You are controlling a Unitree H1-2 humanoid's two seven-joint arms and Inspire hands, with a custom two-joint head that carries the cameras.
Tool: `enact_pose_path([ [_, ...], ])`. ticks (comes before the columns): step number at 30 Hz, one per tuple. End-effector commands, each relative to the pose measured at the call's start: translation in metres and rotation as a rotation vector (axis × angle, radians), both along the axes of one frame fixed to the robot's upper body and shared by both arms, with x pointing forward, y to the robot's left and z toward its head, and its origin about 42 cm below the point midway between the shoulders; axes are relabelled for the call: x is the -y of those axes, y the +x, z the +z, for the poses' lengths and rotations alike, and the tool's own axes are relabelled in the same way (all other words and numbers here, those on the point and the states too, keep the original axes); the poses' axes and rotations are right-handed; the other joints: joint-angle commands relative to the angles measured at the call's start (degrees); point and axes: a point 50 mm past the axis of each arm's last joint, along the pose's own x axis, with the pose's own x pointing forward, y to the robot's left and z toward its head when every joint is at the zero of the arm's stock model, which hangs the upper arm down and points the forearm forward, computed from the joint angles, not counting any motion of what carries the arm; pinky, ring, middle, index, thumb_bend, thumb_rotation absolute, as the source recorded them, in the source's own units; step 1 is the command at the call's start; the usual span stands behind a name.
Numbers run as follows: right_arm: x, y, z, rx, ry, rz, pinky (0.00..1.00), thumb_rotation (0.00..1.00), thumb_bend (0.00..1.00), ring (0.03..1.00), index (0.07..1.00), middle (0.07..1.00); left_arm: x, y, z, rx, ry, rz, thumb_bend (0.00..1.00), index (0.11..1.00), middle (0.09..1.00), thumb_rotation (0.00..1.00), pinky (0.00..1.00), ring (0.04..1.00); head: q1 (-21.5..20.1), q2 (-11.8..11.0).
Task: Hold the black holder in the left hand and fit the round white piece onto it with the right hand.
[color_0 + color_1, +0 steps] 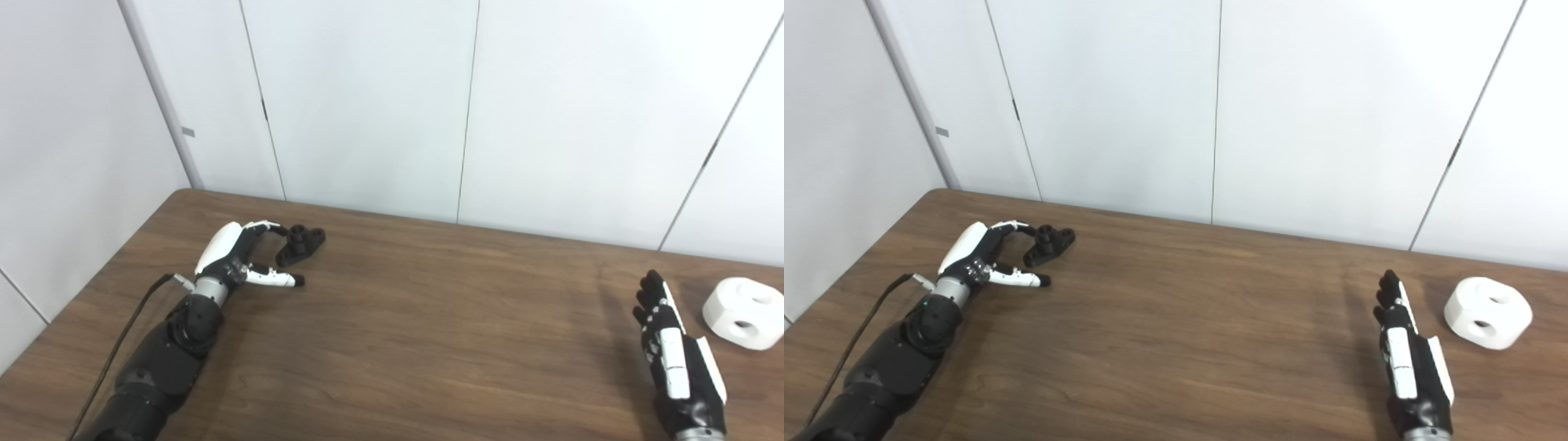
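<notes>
Waiting at lower right, right hand (1409,367) with fingers straight and together, empty, just beside round white piece (1488,312). Looks rigid, light, smooth plastic; best taken around curved side, not over holes. Further, middle left: left hand (242,257) spread apart, holding nothing, fingertips almost at black holder (300,244) lying on wooden table (429,318). Stiff, small; nothing between.

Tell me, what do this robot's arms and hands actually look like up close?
Both are mostly black with white plastic covers. The left hand has a rounded white shell on its back, white finger segments with black tips, a silvery metal wrist ring and a bulky black forearm; a thin dark cable runs alongside the arm. The right hand shows white strips along black fingers and a similar metal ring at the wrist.
</notes>
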Motion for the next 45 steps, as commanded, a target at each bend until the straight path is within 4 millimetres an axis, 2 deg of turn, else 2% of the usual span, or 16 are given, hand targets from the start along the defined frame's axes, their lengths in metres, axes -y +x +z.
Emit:
enact_pose_path([
  [1,-0.003,0.005,0.015,0.058,0.012,0.009,1.00,1.00,0.49,1.000,1.000,1.000,0.004,0.008,0.005,-0.005,-0.005,-0.019,0.99,0.744,0.881,0.12,0.92,0.951,0.08,0.02],
  [13,-0.003,0.002,0.015,0.061,0.010,0.008,1.00,1.00,0.49,1.000,1.000,1.000,0.009,0.013,0.001,-0.003,-0.017,-0.034,0.98,0.726,0.866,0.16,0.92,0.941,-0.42,0.21],
  [20,-0.004,0.001,0.016,0.068,0.011,0.007,1.00,1.00,0.48,1.000,1.000,1.000,0.010,0.016,0.002,-0.009,-0.011,-0.038,0.96,0.724,0.865,0.15,0.93,0.944,-0.46,0.33],
  [23,-0.004,0.000,0.015,0.067,0.016,0.005,1.00,1.00,0.49,1.000,1.000,1.000,0.010,0.016,0.003,0.019,-0.022,-0.034,0.94,0.691,0.851,0.12,0.92,0.933,-0.60,0.36],
  [25,-0.004,0.000,0.015,0.067,0.018,0.003,1.00,1.00,0.50,1.000,1.000,1.000,0.010,0.017,0.003,0.060,-0.009,-0.031,0.89,0.611,0.809,0.05,0.88,0.902,-0.70,0.33],
  [26,-0.004,0.000,0.015,0.068,0.015,0.003,1.00,0.99,0.50,1.000,1.000,1.000,0.010,0.017,0.003,0.086,0.001,-0.037,0.67,0.538,0.782,0.05,0.85,0.883,-0.83,0.45],
  [27,-0.004,0.000,0.015,0.068,0.012,0.002,1.00,0.99,0.51,1.000,1.000,1.000,0.010,0.017,0.003,0.103,0.008,-0.042,0.60,0.511,0.758,0.05,0.83,0.866,-0.87,0.36],
  [29,-0.004,0.000,0.015,0.067,0.007,0.002,1.00,1.00,0.52,1.000,1.000,1.000,0.010,0.018,0.003,0.121,0.016,-0.046,0.54,0.489,0.732,0.05,0.82,0.851,-0.99,0.38],
  [34,-0.005,-0.002,0.017,0.071,0.001,-0.005,0.99,1.00,0.51,1.000,1.000,1.000,0.011,0.021,0.002,0.141,0.002,-0.061,0.52,0.484,0.689,0.05,0.82,0.832,-1.50,0.56],
  [39,-0.002,-0.004,0.023,0.077,-0.010,-0.024,0.99,1.00,0.55,1.000,1.000,1.000,0.015,0.022,0.003,0.158,0.014,-0.083,0.52,0.484,0.682,0.04,0.79,0.819,-1.51,0.77],
  [45,0.000,-0.003,0.028,0.089,-0.009,-0.034,1.00,1.00,0.54,1.000,1.000,0.998,0.015,0.024,0.008,0.171,0.035,-0.091,0.52,0.484,0.682,0.05,0.79,0.811,-1.57,0.77],
])
